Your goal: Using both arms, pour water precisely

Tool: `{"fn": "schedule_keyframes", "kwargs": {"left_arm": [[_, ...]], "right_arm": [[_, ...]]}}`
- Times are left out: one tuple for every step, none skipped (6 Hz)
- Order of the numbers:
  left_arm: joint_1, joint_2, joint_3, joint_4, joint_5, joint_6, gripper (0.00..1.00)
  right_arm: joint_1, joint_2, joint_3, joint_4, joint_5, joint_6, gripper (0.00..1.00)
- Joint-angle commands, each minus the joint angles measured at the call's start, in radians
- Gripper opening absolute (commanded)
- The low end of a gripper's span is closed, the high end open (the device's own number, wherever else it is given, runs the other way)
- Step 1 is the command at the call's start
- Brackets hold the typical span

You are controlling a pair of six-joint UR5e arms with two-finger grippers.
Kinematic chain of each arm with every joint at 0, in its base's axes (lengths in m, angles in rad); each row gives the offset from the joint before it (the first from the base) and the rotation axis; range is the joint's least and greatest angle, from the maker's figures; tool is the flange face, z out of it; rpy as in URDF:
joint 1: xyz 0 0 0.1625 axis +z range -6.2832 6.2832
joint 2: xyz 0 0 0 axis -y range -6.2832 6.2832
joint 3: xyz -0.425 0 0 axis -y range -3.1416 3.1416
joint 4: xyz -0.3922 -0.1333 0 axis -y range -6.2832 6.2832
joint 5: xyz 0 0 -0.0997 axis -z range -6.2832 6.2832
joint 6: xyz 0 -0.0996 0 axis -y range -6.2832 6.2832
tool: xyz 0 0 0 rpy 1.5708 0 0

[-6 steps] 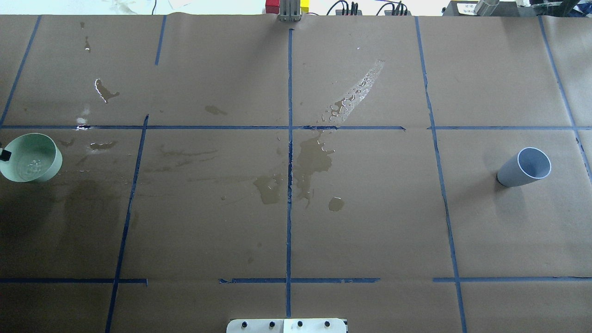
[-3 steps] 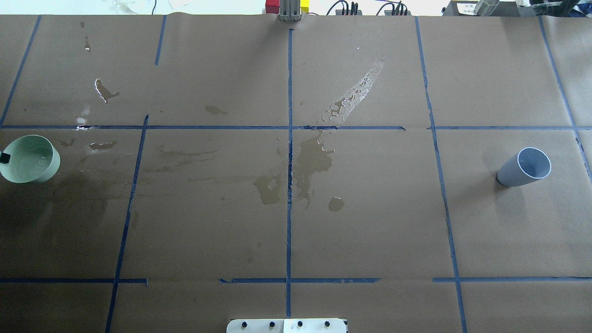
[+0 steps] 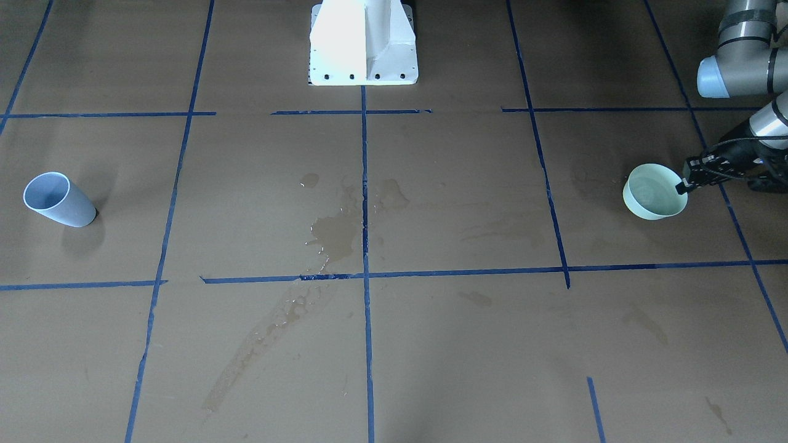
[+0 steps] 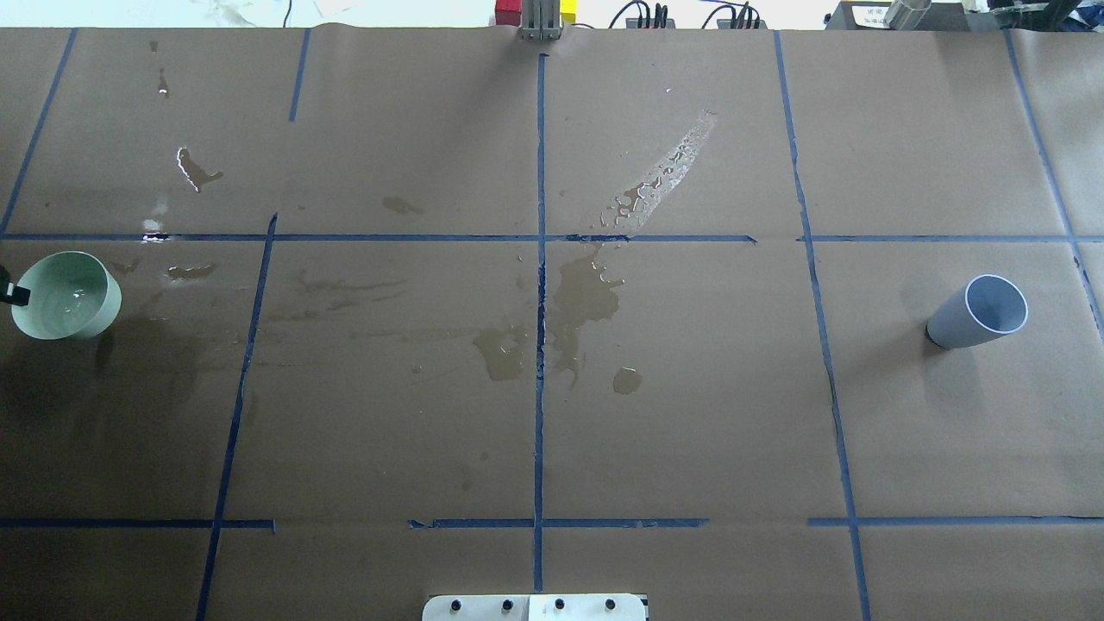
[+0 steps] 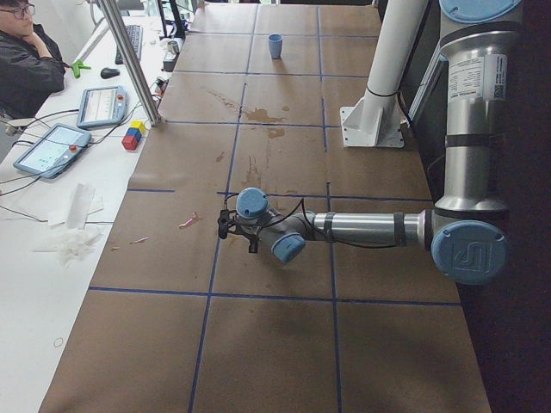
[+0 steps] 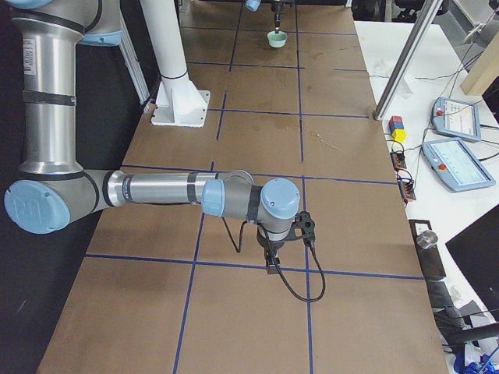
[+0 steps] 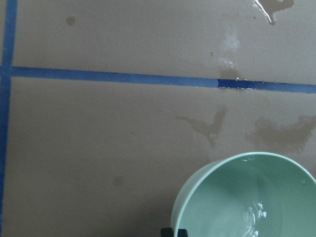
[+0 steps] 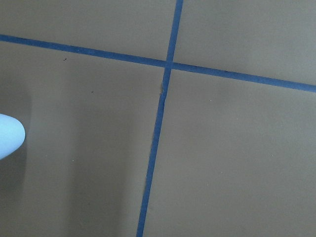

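Note:
A pale green bowl [image 4: 67, 295] [image 3: 654, 192] hangs at the table's far left end, with water [image 7: 254, 217] glinting inside it. My left gripper [image 3: 683, 183] [image 4: 13, 296] is shut on the bowl's rim, and two black fingertips show at the rim in the left wrist view. A grey-blue cup [image 4: 979, 312] [image 3: 58, 200] stands upright at the far right end. My right gripper [image 6: 269, 261] shows only in the exterior right view, high over the paper near that cup, and it is open.
Brown paper [image 4: 690, 414] with blue tape lines covers the table. Wet spill patches [image 4: 586, 297] lie around the middle, with a beaded streak [image 4: 664, 177] farther out. The white pedestal [image 3: 363, 43] stands at the robot's edge. Tablets and coloured blocks [image 6: 398, 128] lie beyond the far edge.
The green bowl has shifted slightly toward the table's middle in my left gripper, and its water ripples. The grey-blue cup has not moved.

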Motion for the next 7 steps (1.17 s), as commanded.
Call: {"fn": "schedule_keyframes", "kwargs": {"left_arm": [[0.035, -0.006, 0.015, -0.005, 0.003, -0.007, 0.08], [0.038, -0.009, 0.029, -0.005, 0.003, -0.006, 0.15], [0.038, -0.015, 0.032, -0.005, 0.003, -0.006, 0.27], [0.038, -0.026, 0.035, -0.003, 0.003, -0.007, 0.55], [0.038, -0.037, 0.031, -0.003, 0.000, -0.012, 0.92], [0.033, -0.040, 0.008, 0.000, 0.000, -0.007, 1.00], [0.017, -0.035, -0.008, 0.003, 0.010, 0.007, 1.00]], "right_arm": [[0.000, 0.000, -0.001, 0.000, -0.002, 0.001, 1.00], [0.000, 0.000, -0.001, 0.000, 0.000, 0.001, 1.00], [0.000, 0.000, -0.001, 0.000, -0.002, 0.001, 1.00], [0.000, 0.000, -0.001, 0.000, 0.000, 0.001, 1.00], [0.000, 0.000, -0.001, 0.000, 0.000, 0.001, 1.00], [0.000, 0.000, -0.001, 0.000, 0.000, 0.001, 1.00], [0.000, 0.000, 0.001, 0.000, -0.002, 0.001, 1.00]]}}
